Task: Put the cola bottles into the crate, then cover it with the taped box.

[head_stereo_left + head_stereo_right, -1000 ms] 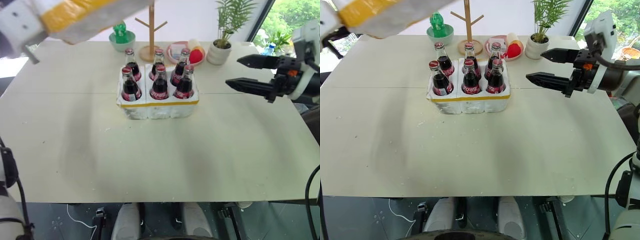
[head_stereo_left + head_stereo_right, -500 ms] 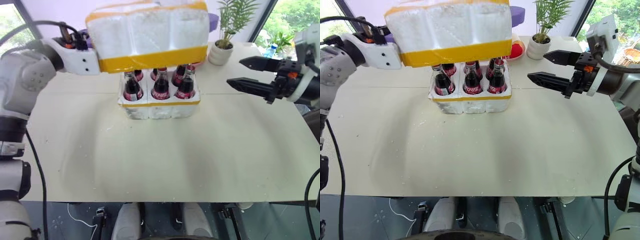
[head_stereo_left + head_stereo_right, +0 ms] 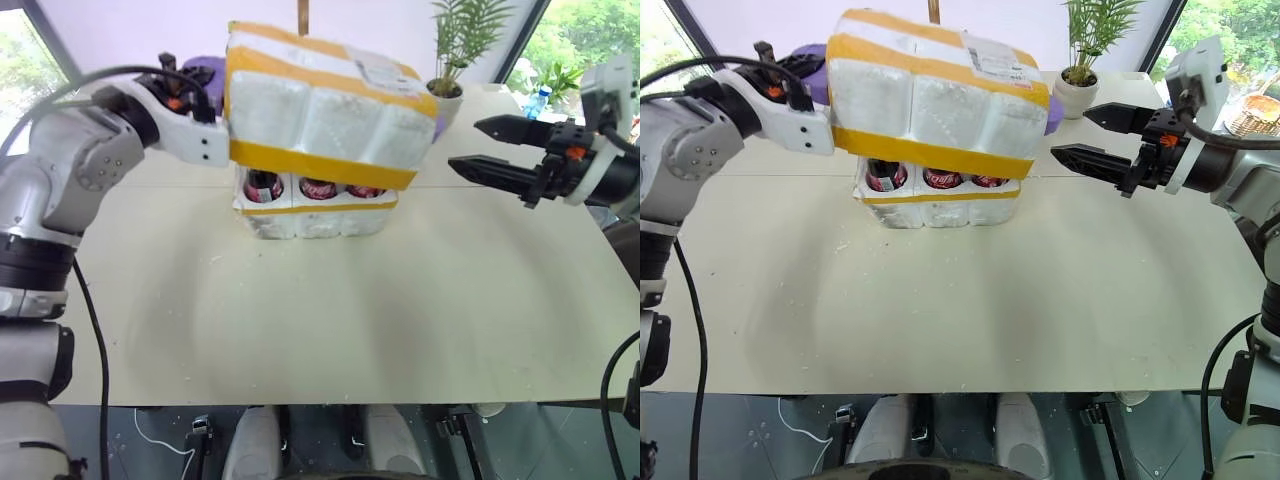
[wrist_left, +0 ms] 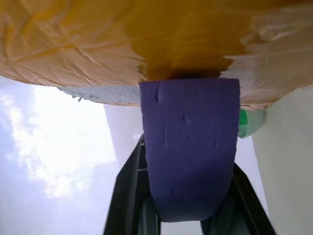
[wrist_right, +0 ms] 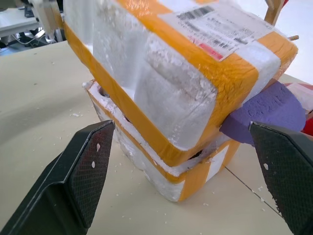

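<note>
Taped box, left eye view: the taped box (image 3: pixel 325 115) sits tilted over the crate (image 3: pixel 315 212), its left end higher, its lower edge hiding the upper parts of the cola bottles (image 3: pixel 317 187), whose red labels show in the gap beneath it.
Crate, left eye view: stands on the tabletop (image 3: pixel 330 300), yellow band round it, bottles standing in its wells.
Left claw, left eye view: the left claw (image 3: pixel 215 125) is at the box's left end beside a purple foam tab (image 3: pixel 198 76); whether its fingers grip the tab I cannot tell.
Right claw, left eye view: the right claw (image 3: pixel 490 150) hangs in the air to the right of the box, apart from it, fingers spread wide and empty.
Background, right eye view: a potted plant (image 3: pixel 1085 60) stands on the far side of the tabletop, past the box's right end.
Left wrist view: the purple foam tab lies between the two black fingers (image 4: pixel 124 191) and runs up against the yellow-taped underside of the box; contact cannot be judged.
Right wrist view: both fingers (image 5: pixel 88 166) stand far apart, framing the tilted box with its white shipping label (image 5: pixel 215 27) uppermost, the crate below it, and a second purple tab (image 5: pixel 266 115) at the near end.
</note>
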`<state>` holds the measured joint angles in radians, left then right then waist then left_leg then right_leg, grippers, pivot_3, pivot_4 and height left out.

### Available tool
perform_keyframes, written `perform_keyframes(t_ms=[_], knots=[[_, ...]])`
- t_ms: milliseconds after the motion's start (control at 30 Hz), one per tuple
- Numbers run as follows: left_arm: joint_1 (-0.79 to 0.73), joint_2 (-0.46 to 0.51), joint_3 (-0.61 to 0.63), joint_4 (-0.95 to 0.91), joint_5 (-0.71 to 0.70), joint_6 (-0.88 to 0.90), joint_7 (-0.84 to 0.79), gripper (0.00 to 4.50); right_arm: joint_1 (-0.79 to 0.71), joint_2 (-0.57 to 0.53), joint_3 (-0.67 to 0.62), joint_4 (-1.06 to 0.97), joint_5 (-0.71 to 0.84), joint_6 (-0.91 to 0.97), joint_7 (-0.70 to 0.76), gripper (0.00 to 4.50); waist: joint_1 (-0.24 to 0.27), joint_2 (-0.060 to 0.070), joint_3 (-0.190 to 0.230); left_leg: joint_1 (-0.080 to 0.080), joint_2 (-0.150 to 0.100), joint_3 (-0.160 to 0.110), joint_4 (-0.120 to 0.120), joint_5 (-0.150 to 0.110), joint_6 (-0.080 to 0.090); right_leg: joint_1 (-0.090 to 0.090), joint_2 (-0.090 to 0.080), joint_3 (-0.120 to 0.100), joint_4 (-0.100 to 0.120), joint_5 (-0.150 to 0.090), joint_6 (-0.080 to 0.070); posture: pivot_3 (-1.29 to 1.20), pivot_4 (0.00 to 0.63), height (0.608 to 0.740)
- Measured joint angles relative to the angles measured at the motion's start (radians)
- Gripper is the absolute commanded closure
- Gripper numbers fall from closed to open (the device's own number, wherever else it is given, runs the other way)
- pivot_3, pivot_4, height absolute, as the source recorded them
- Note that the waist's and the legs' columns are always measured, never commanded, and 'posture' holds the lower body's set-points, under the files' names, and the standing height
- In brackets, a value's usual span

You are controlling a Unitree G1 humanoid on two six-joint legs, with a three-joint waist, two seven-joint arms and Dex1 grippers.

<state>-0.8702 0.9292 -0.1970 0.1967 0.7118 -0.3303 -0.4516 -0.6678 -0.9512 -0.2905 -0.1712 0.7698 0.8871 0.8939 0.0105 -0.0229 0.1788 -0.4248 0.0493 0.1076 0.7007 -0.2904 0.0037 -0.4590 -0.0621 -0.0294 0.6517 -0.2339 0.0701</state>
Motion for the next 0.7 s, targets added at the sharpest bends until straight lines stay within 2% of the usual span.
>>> perform_keyframes(t_ms=[100,233,433,533,600,667,700], knots=[[0.056,0.001,0.0,-0.029,0.001,0.03,-0.027,0.67,0.0,0.001,0.0,0.0,0.0,-0.001,-0.001,0.0,0.001,0.0,0.0,0.0,0.0,0.0,0.0,0.0,0.0,0.0,0.0,0.0,0.0,0.0,0.0,0.0,0.15,0.74],[0.155,0.038,0.028,-0.077,-0.012,0.055,-0.05,0.67,0.013,-0.002,0.007,0.0,-0.009,-0.021,0.016,0.0,0.001,0.0,0.0,0.0,0.0,0.0,0.0,0.0,0.001,0.0,0.0,0.0,0.0,0.0,0.0,0.0,0.15,0.74],[0.392,0.073,0.203,-0.212,-0.181,0.066,-0.074,0.67,0.07,-0.012,0.022,0.028,-0.057,-0.065,0.047,0.0,0.0,0.0,0.0,0.0,0.001,0.0,0.0,-0.001,0.002,0.0,-0.001,0.0,0.0,0.0,0.0,0.0,0.15,0.74],[0.529,0.051,0.344,-0.287,-0.386,0.14,-0.15,0.67,0.089,-0.018,0.03,0.076,-0.088,-0.091,0.064,0.0,-0.001,0.0,0.0,0.001,0.001,0.0,0.0,-0.001,0.002,0.0,-0.001,0.0,0.0,0.0,0.0,0.0,0.15,0.74],[0.581,0.013,0.441,-0.336,-0.614,0.319,-0.261,0.67,0.098,-0.023,0.04,0.106,-0.105,-0.105,0.084,0.0,0.0,0.0,0.0,0.001,0.001,-0.001,0.0,-0.001,0.001,0.001,-0.001,0.0,0.002,0.0,0.0,0.0,0.15,0.74],[0.589,0.008,0.55,-0.358,-0.899,0.595,-0.395,0.67,0.1,-0.033,0.058,0.133,-0.123,-0.121,0.12,0.0,0.0,0.0,0.0,0.001,0.001,-0.002,0.0,0.0,0.0,0.001,0.0,0.0,0.002,0.0,0.0,0.0,0.15,0.74],[0.579,0.017,0.592,-0.354,-0.997,0.695,-0.439,0.67,0.1,-0.039,0.065,0.143,-0.129,-0.128,0.137,0.0,0.0,0.0,0.0,0.001,0.001,-0.002,0.0,0.0,0.0,0.001,0.0,0.0,0.002,0.0,0.0,0.0,0.15,0.74]])
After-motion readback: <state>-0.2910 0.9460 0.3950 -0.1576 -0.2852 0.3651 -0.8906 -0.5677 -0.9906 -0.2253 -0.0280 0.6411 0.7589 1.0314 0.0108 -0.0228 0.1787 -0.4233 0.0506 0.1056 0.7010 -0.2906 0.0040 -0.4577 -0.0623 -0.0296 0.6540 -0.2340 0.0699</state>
